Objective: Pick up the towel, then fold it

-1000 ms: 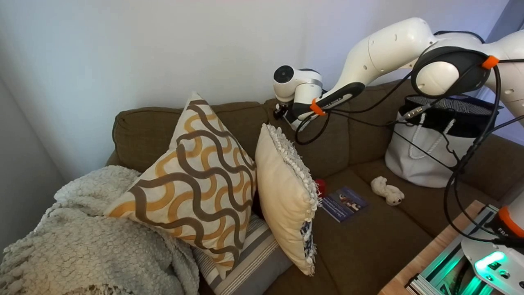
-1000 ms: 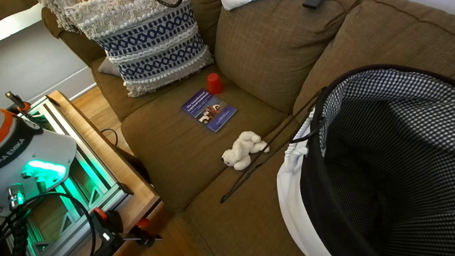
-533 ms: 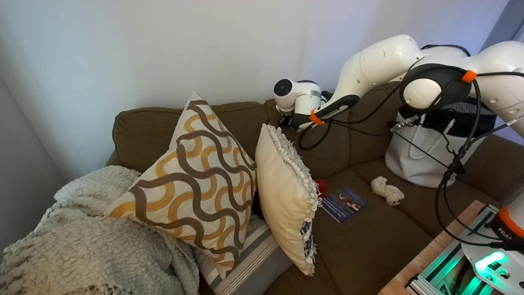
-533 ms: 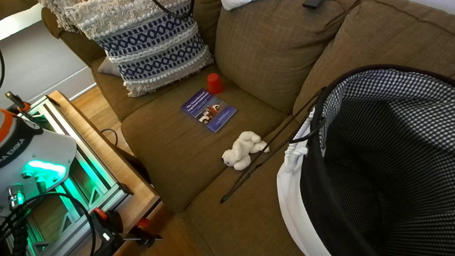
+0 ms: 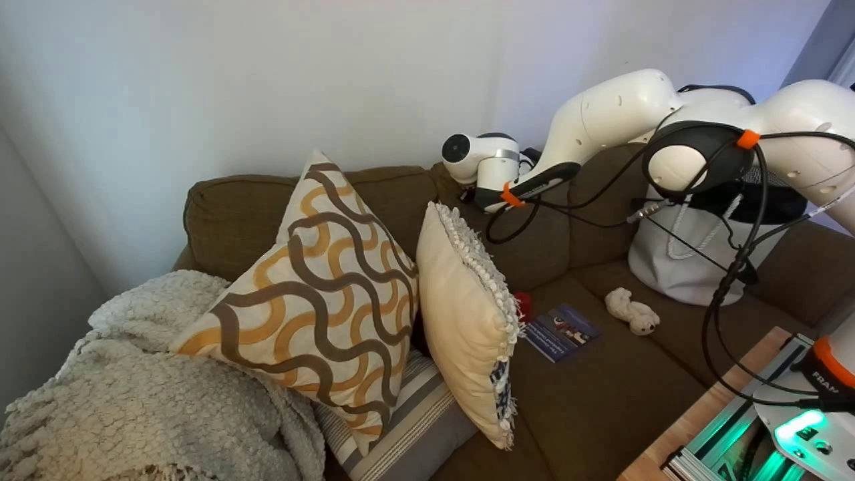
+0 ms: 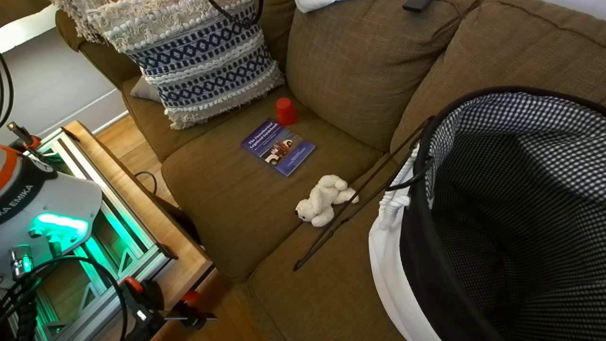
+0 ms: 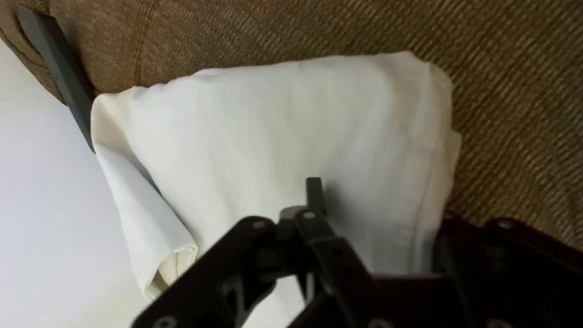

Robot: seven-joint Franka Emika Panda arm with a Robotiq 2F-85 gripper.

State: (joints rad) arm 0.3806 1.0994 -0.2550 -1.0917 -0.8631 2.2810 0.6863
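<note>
Towel [image 7: 282, 127]: white, laid over top of brown surface [image 7: 514, 91], i.e. sofa back; in wrist view, upper edge near straight, R edge doubled, L end curled; in an exterior view, just a corner [image 6: 312, 4] at top.
Jaws: about half open & closing at towel, w/ cloth in gap; one tip over cloth, other too dark to make out nr R edge; contact, can't tell.
Towel edges: more surface past upper & R sides, i.e. moving room; wall [image 7: 41, 182] past L end.
Dark bar [image 7: 63, 68]: by upper L corner; touching or not, can't tell.
Arm [image 5: 614, 103]: stretched over seat [image 5: 601, 401], wrist end nr fringed pillow [image 5: 461, 314]; cable [image 5: 499, 242] looped below.
Seat: btwn fringed pillow & basket [image 6: 388, 265], w/ book [image 6: 279, 147], red cup [image 6: 285, 111], white bear [image 6: 324, 199].
</note>
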